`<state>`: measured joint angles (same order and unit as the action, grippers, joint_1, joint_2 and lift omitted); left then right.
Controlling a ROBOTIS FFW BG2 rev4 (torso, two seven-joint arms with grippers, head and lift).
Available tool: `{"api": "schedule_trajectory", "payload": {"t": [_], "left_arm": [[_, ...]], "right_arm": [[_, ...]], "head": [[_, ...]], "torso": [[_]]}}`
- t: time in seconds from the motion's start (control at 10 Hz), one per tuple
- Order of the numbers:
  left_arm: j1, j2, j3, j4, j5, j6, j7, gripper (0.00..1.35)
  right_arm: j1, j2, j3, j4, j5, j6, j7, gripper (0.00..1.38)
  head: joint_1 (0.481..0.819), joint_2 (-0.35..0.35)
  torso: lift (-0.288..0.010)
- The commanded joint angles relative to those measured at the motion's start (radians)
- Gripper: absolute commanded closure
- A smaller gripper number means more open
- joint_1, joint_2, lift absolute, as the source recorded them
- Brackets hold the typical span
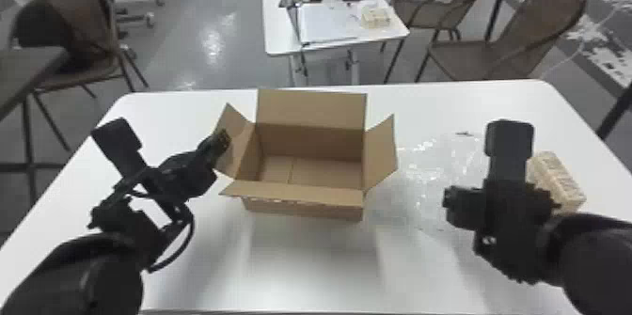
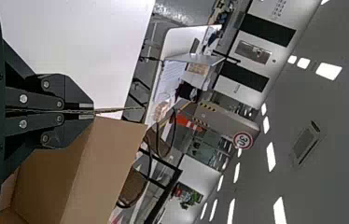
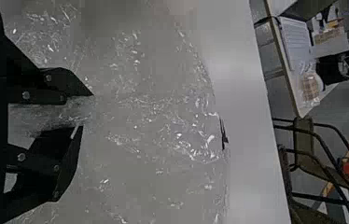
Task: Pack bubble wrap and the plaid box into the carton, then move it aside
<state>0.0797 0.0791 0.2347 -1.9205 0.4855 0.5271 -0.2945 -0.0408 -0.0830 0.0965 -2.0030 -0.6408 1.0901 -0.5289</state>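
Observation:
The open carton (image 1: 303, 208) stands mid-table, its flaps spread and its inside bare. At its left flap is my left gripper (image 1: 220, 142); in the left wrist view the left gripper (image 2: 93, 111) is shut on the edge of that cardboard flap (image 2: 109, 158). Clear bubble wrap (image 1: 430, 173) lies flat to the right of the carton. Over the wrap's right part is my right gripper (image 1: 509, 137); in the right wrist view the right gripper (image 3: 87, 111) is shut on the bubble wrap (image 3: 163, 126). The plaid box (image 1: 557, 182) rests on the table, partly hidden behind the right arm.
The white table (image 1: 301, 262) holds all of this. Beyond its far edge stand a second table (image 1: 329, 46) with various items and woven chairs (image 1: 517, 51). Another chair (image 1: 89, 22) and a dark tabletop (image 1: 28, 69) are at the left.

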Motion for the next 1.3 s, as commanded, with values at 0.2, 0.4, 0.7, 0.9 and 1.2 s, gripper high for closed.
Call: {"api": "schedule_trajectory", "payload": {"t": [0.2, 0.4, 0.7, 0.9, 1.2], "left_arm": [[0.0, -0.001, 0.0, 0.005, 0.002, -0.004, 0.0, 1.21], [0.002, -0.001, -0.003, 0.011, 0.002, -0.006, 0.0, 1.21], [0.0, -0.007, -0.005, 0.014, -0.001, -0.012, 0.001, 1.21], [-0.006, -0.007, -0.014, 0.021, -0.002, -0.018, 0.001, 1.21], [-0.008, -0.015, -0.051, 0.031, -0.004, -0.058, 0.043, 1.21]], "right_arm": [[0.021, -0.004, -0.006, -0.103, 0.035, -0.101, 0.044, 1.06], [0.033, -0.003, -0.006, -0.178, 0.064, -0.159, 0.087, 1.06], [0.005, 0.016, 0.006, -0.307, 0.156, -0.225, 0.204, 1.06], [-0.041, 0.037, 0.023, -0.281, 0.161, -0.239, 0.294, 1.06], [-0.163, 0.063, 0.049, -0.155, 0.069, -0.205, 0.489, 1.06]], "head": [[0.695, 0.107], [0.695, 0.104], [0.648, 0.106], [0.603, 0.121], [0.57, 0.169]], "torso": [[-0.166], [-0.166], [-0.166], [-0.166], [-0.166]]}}
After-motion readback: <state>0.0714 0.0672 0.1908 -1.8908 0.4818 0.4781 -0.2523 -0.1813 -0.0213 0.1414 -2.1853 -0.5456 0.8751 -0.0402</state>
